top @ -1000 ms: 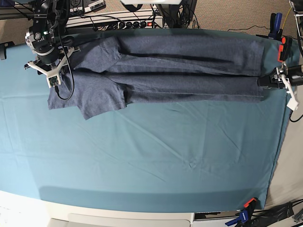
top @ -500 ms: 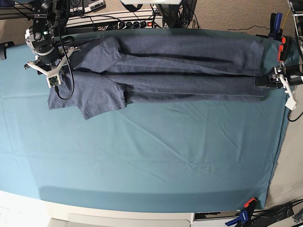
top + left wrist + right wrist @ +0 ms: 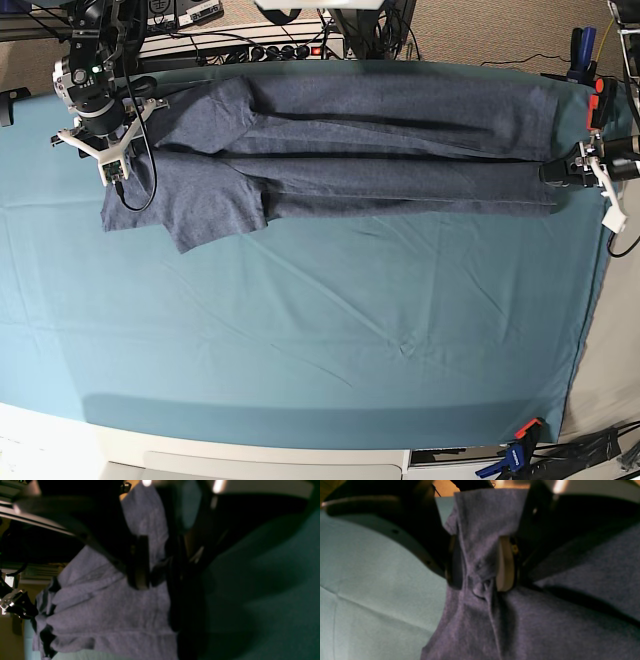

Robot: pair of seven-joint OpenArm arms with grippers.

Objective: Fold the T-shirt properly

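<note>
T-shirt stretched lengthwise along frame top, right gripper and left gripper each part open around an end; next, likely fold it over together.

We see a teal cloth covering the table, a power strip behind, beige carpet beyond.

The base view is evenly lit and sharp, with soft shadows in the folds of the T-shirt and a darker band along the near edge of the teal cloth; straight edges bow toward the corners. Both wrist views are dim, grainy and soft, with near parts blurred black and small bright glare spots along the top
</note>
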